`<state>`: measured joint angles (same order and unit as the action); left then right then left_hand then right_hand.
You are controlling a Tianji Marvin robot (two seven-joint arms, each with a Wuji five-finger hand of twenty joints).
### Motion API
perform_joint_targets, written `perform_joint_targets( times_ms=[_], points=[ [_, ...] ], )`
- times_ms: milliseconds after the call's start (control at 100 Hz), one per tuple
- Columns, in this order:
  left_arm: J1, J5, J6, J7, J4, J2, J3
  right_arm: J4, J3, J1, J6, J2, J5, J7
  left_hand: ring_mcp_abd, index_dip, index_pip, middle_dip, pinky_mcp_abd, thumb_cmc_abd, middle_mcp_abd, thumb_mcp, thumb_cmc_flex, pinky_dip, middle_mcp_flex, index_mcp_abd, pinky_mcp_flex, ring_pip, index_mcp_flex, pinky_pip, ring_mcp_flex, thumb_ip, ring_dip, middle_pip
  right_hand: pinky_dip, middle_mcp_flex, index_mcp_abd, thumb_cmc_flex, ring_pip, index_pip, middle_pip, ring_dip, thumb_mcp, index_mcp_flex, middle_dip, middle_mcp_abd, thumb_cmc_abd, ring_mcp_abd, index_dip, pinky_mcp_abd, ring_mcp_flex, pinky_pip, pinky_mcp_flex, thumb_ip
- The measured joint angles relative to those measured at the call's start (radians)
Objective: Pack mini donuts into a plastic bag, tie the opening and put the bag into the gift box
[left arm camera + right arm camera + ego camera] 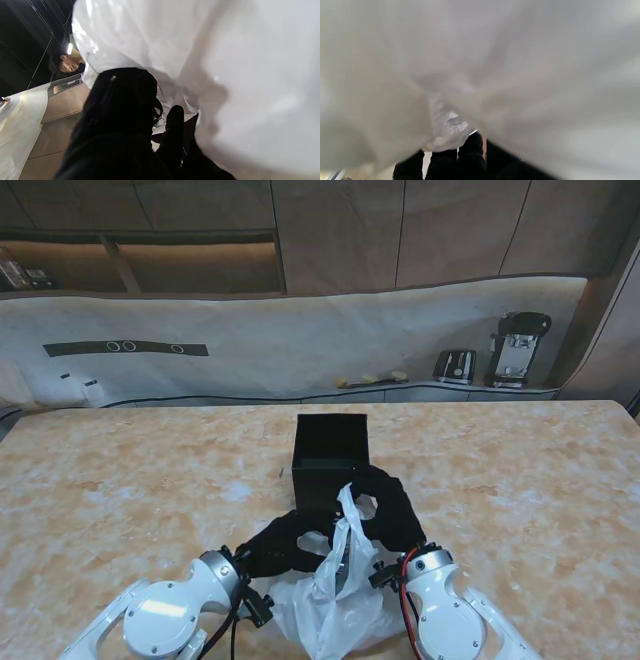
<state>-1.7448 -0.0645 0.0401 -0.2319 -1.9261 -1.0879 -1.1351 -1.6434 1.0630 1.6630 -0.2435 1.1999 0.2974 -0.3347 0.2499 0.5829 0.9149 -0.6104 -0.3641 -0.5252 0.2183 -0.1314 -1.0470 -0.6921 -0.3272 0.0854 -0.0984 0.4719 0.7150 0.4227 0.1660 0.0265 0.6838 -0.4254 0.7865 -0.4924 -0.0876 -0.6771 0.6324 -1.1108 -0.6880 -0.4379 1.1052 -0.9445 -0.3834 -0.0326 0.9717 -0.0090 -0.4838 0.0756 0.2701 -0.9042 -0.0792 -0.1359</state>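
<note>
Stand view: plastic bag (335,595) on the counter (520,480), just nearer to me than the black gift box (331,461); right hand (388,505) closed on its gathered top, left hand still part open beside it. Wrist views: mostly blurred bag film and black fingers (472,147).

The table (120,480) is a mottled beige and peach, marbled with pale cream blotches. The gift box (331,460) on it is plain black, matte, with no print. The plastic bag (335,600) is translucent white with glossy highlights; in the wrist views it reads as milky white to grey. Both hands wear black gloves: the left hand (285,545) and the right hand (390,510) are black all over, their fingers (472,150) showing a knitted weave. The arms (165,620) are glossy white with silver-grey panels, and red and black cables run beside the right wrist.
</note>
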Motion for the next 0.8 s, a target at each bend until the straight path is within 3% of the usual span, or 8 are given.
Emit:
perform_joint_targets(
  times_ms=[160,300,400,600,800],
  points=[
    [-0.003,-0.004,0.012,-0.014,-0.006,0.003,-0.004,0.000,-0.003,-0.001,0.003,0.001,0.000,-0.002,0.000,0.034,-0.132,0.007,0.002,0.054,0.000,0.035,0.121,-0.009,0.061,0.070,-0.002,-0.028,-0.016,-0.036,-0.023,-0.002,0.000,0.025,0.000,0.000,0.000,0.000,0.000,0.000,0.000,0.000,-0.004,0.000,0.000,0.000,0.000,0.000,0.000,0.000,-0.004,0.001,0.000,0.000],
    [-0.008,-0.038,0.087,0.035,-0.022,0.001,0.008,0.004,-0.012,-0.005,0.007,0.001,0.016,-0.012,-0.001,0.034,-0.189,0.013,0.003,0.091,0.003,0.087,0.196,-0.012,0.111,0.113,-0.005,-0.047,-0.075,-0.053,-0.061,-0.002,-0.002,0.057,0.000,0.024,0.000,-0.009,0.000,0.000,-0.002,0.000,0.004,0.000,0.002,-0.002,-0.003,0.000,0.000,0.000,-0.014,0.014,0.000,0.000],
    [-0.014,-0.047,0.138,0.092,-0.032,-0.007,0.020,0.010,-0.019,-0.010,0.018,0.001,0.054,-0.028,-0.001,0.034,-0.203,0.023,0.003,0.111,0.007,0.119,0.215,-0.021,0.123,0.138,-0.008,-0.065,-0.096,-0.062,-0.071,-0.002,-0.004,0.076,0.000,0.042,0.001,-0.021,0.009,-0.011,-0.015,0.000,0.025,0.010,0.003,-0.004,-0.009,0.000,0.001,0.000,-0.026,0.026,0.000,0.021],
    [-0.023,-0.064,0.184,0.120,-0.051,-0.022,0.036,0.014,-0.039,-0.017,0.041,0.004,0.102,-0.077,-0.001,0.034,-0.234,0.024,0.004,0.125,0.015,0.120,0.238,-0.034,0.135,0.219,-0.009,-0.071,-0.138,-0.065,-0.071,-0.002,-0.015,0.136,0.008,0.054,0.004,-0.027,0.026,-0.103,-0.038,0.000,0.048,0.046,0.003,-0.008,-0.016,0.000,0.112,0.001,-0.038,0.056,-0.001,0.041],
    [-0.027,-0.063,0.228,0.138,-0.067,-0.026,0.045,0.021,-0.055,-0.029,0.050,0.004,0.147,-0.097,-0.001,0.014,-0.283,0.024,0.004,0.141,0.020,0.120,0.250,-0.035,0.147,0.256,-0.009,-0.095,-0.162,-0.065,-0.071,-0.002,-0.016,0.157,0.012,0.066,0.005,-0.027,0.041,-0.139,-0.051,0.000,0.069,0.059,0.003,-0.012,-0.017,0.000,0.155,0.001,-0.056,0.060,-0.001,0.052]
  ],
)
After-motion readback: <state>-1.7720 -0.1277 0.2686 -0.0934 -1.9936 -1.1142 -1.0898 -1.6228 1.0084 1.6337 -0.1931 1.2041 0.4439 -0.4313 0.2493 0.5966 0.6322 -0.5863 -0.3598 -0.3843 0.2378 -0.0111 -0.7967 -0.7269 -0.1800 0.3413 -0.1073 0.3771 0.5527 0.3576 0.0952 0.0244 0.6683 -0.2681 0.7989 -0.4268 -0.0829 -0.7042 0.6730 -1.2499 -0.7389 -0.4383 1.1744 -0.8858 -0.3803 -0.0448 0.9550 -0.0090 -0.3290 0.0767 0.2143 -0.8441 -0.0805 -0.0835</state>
